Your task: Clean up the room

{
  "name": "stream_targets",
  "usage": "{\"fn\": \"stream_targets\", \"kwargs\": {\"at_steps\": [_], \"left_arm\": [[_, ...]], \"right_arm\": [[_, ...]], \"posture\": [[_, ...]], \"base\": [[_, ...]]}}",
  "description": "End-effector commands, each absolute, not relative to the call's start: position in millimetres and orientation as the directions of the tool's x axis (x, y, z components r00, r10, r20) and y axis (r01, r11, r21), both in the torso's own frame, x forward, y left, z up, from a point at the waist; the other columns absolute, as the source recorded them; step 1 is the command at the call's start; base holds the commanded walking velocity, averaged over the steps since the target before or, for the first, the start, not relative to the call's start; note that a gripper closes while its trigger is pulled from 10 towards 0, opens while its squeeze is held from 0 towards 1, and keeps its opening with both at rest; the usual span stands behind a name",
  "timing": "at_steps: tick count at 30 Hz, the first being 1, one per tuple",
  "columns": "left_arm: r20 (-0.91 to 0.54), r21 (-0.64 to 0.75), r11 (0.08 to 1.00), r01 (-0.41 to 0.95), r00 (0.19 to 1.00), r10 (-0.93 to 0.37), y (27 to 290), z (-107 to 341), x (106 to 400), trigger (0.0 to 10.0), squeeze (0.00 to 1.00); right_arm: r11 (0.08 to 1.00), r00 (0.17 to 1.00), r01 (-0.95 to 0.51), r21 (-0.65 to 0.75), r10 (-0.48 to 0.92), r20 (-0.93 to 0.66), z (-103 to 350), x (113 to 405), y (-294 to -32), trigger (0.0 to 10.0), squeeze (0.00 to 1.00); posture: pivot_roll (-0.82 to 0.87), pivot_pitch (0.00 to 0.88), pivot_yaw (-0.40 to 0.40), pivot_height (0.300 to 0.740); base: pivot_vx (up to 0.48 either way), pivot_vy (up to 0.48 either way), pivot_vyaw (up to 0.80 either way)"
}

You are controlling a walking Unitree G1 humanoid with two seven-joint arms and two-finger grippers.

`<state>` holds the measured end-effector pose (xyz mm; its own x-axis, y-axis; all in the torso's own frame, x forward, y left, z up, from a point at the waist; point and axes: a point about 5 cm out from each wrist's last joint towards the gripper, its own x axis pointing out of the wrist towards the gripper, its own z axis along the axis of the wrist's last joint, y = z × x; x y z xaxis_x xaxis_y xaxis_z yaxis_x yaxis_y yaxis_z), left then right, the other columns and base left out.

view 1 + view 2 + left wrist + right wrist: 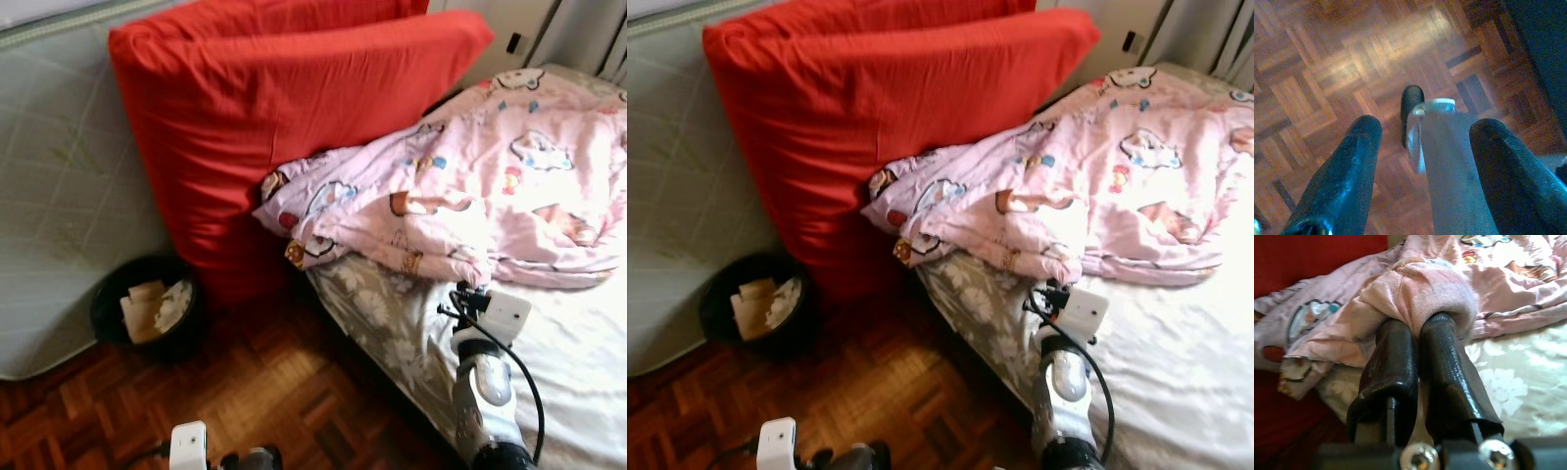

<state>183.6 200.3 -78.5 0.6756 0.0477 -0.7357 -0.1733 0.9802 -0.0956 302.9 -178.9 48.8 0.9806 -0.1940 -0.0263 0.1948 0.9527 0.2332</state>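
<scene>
The right gripper (1420, 340) is clamped on the near hem of the rumpled pink cartoon-print quilt (490, 186) — in the right wrist view its two black fingers press together with a fold of the soft cloth bunched at their tips. The quilt lies heaped on the bed with the grey-and-white floral sheet (578, 352), stretching from the gripper up toward the big red cushion (284, 117) that leans at the bed's head end; its bulk lies beyond the gripper, so any straightening pull likely runs along the bed's length. The right arm reaches up over the bed's near edge. Beside the bed, over the wooden parquet floor (1327, 63), the left gripper (1422, 147) hangs spread and empty.
</scene>
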Motion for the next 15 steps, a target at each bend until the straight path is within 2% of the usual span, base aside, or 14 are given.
{"fn": "stream_targets", "kwargs": {"at_steps": [1,11,15], "left_arm": [[-0.767,-0.094,0.978,-0.185,0.64,0.047,200,-85,171,10.0,0.0],[-0.766,-0.092,0.979,-0.183,0.641,0.048,201,-85,171,10.0,0.0],[-0.766,-0.091,0.979,-0.184,0.641,0.049,201,-85,172,10.0,0.0]], "right_arm": [[0.954,0.98,0.196,0.226,-0.2,-0.005,51,301,-182,10.0,0.0],[0.968,0.985,0.158,0.196,-0.17,0.043,59,304,-179,10.0,0.0],[0.982,0.989,0.101,0.162,-0.116,0.088,66,307,-174,10.0,0.0]], "posture": [[0.01,0.162,-0.004,0.74],[0.01,0.172,-0.004,0.74],[0.01,0.176,-0.003,0.74]], "base": [[-0.274,0.0,0.0],[-0.272,0.0,0.0],[-0.206,0.0,0.0]]}}
